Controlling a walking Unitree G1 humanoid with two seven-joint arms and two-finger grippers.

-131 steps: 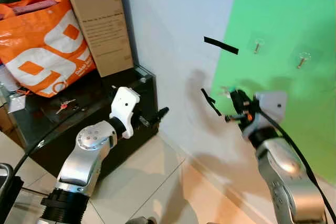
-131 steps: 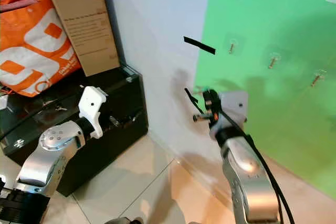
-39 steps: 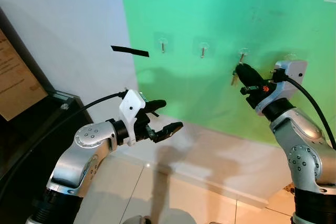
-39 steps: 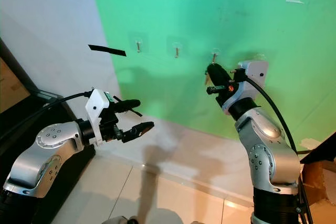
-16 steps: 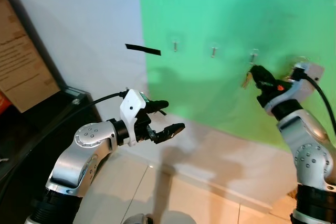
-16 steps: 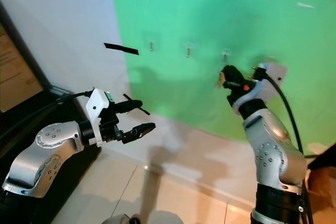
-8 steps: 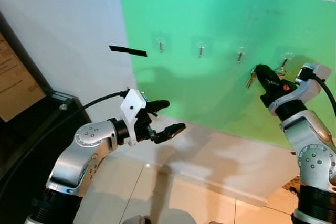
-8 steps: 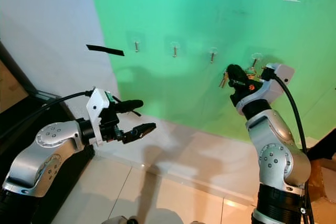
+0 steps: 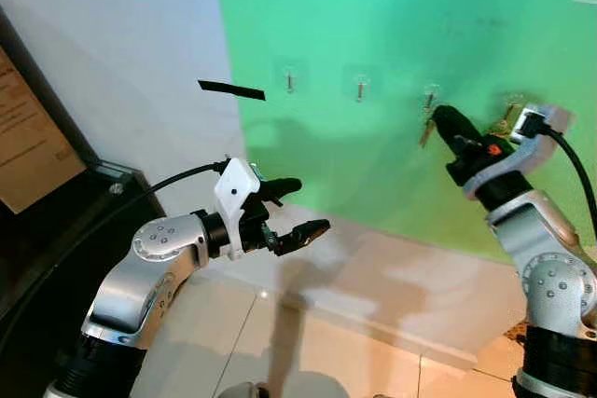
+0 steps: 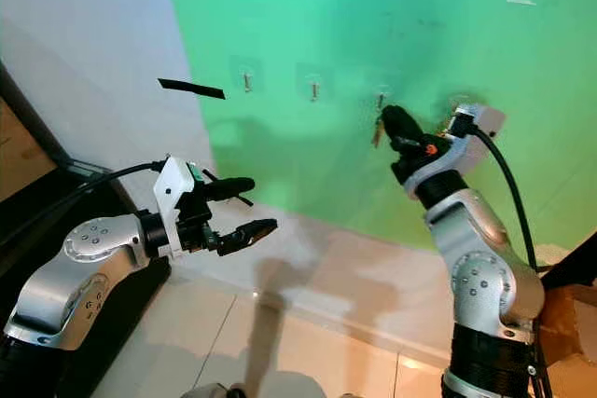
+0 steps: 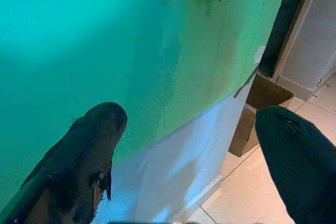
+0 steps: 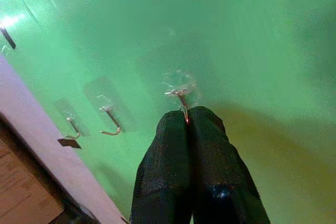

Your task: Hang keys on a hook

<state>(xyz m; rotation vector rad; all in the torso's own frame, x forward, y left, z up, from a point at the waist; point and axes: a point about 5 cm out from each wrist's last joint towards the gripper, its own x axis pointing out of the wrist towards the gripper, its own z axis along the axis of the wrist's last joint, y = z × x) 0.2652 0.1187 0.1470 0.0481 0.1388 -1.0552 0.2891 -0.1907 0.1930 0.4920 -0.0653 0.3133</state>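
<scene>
Several small hooks sit in a row on the green wall panel (image 9: pixel 373 25); the third hook (image 9: pixel 430 97) lies just beyond my right gripper (image 9: pixel 438 118). That gripper is shut on the keys, and one key (image 9: pixel 425 133) dangles below its fingertips. In the right wrist view the shut fingers (image 12: pixel 173 129) point straight at a clear-backed hook (image 12: pixel 178 88), with a sliver of metal (image 12: pixel 185 116) pinched between them. My left gripper (image 9: pixel 300 208) hovers open and holds nothing, lower down in front of the white wall base.
A black cabinet (image 9: pixel 47 249) and a cardboard box (image 9: pixel 23 137) stand at the left. Black tape strips (image 9: pixel 231 90) mark the wall. The fourth hook (image 9: pixel 509 109) is partly hidden behind my right wrist. Tiled floor (image 9: pixel 308 351) lies below.
My right gripper has carried the keys leftward, from beside the fourth hook to just under the third hook. The left arm has moved a little.
</scene>
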